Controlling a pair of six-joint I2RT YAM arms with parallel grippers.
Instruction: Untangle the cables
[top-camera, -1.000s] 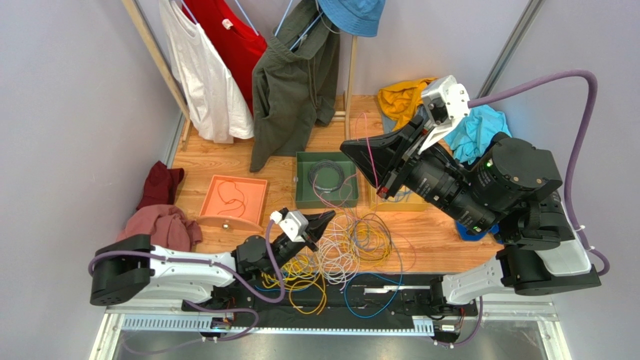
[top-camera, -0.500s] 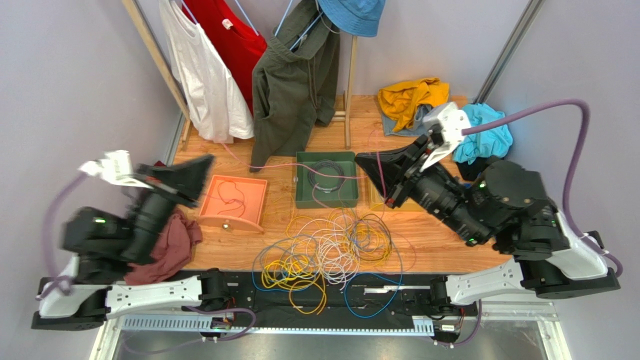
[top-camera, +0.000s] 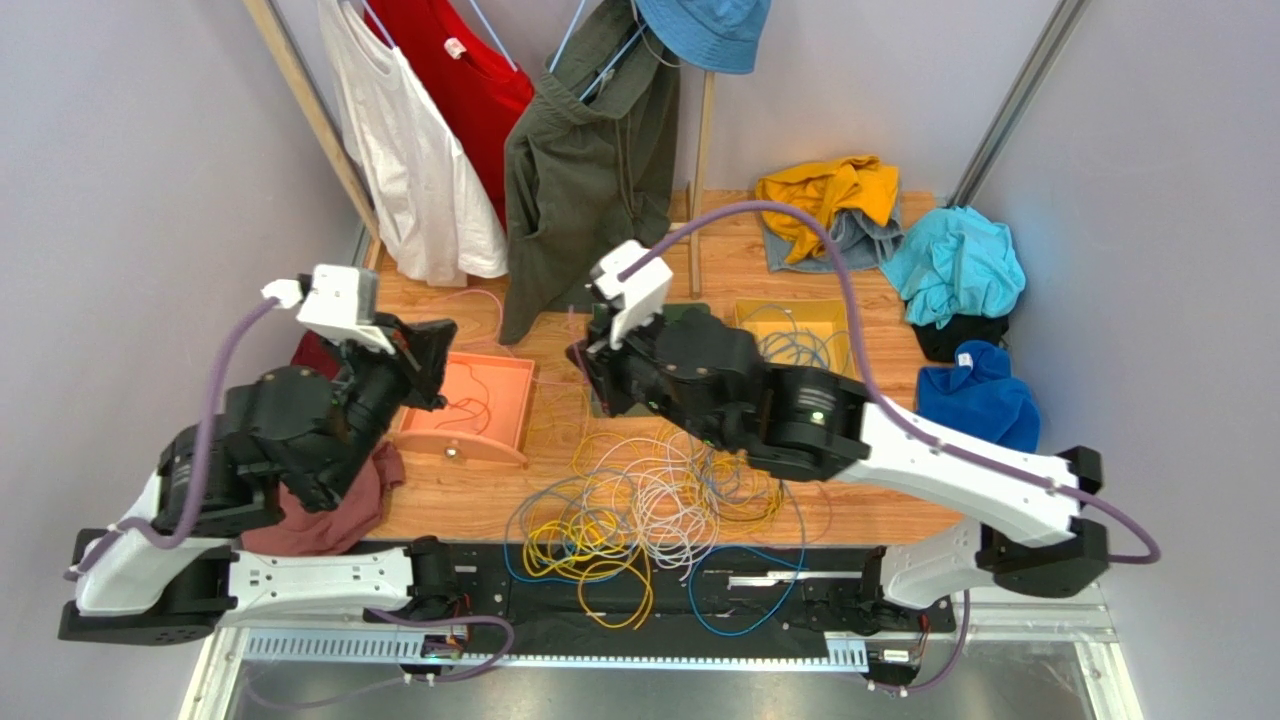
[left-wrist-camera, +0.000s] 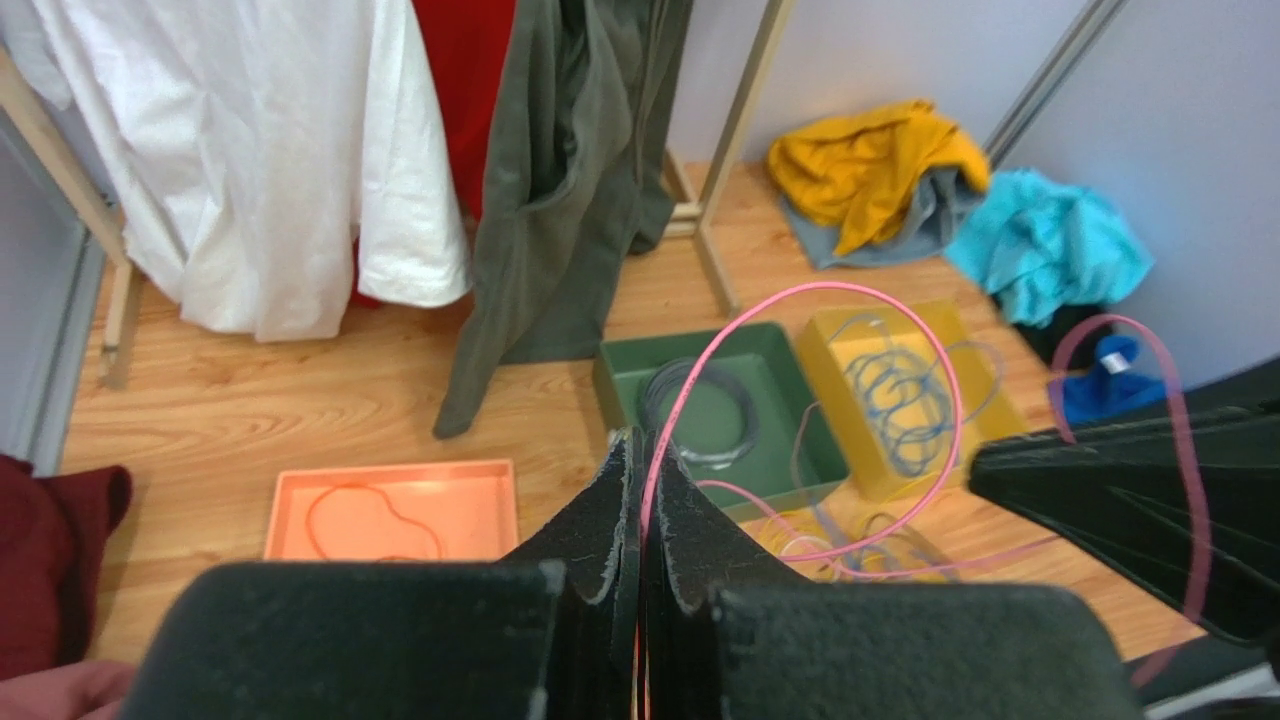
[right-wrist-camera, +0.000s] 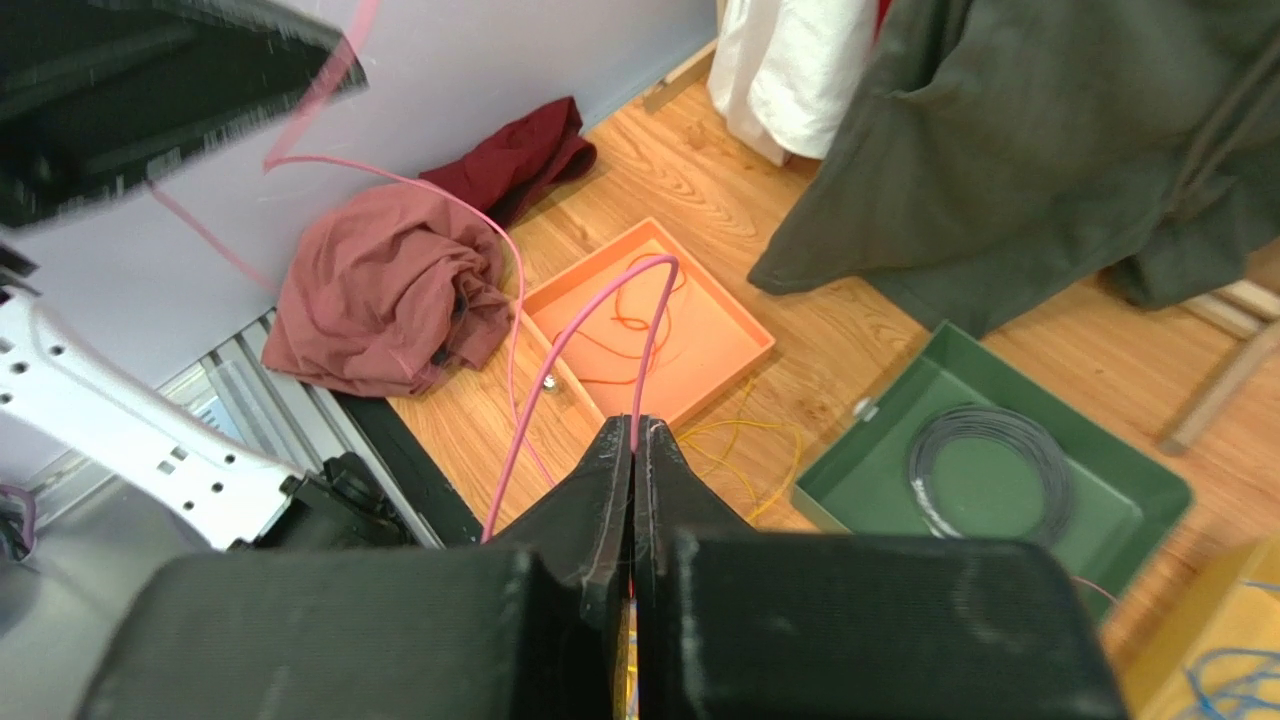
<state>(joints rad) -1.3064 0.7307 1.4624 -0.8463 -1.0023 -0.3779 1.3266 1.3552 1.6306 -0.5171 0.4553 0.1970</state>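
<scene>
Now | left tool (left-wrist-camera: 639, 468), right tool (right-wrist-camera: 631, 444) pinch thin pink cable (left-wrist-camera: 836, 285) | looped

Bright even light, blurred foregrounds

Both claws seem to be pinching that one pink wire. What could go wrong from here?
The thin pink cable is clamped by both the left gripper and the right gripper; pulling apart could make it slip out or overstrain it. Its slack seems to trail into the tangled pile of yellow, blue and grey cables, so a pull may tighten knots or drag the pile.
</scene>
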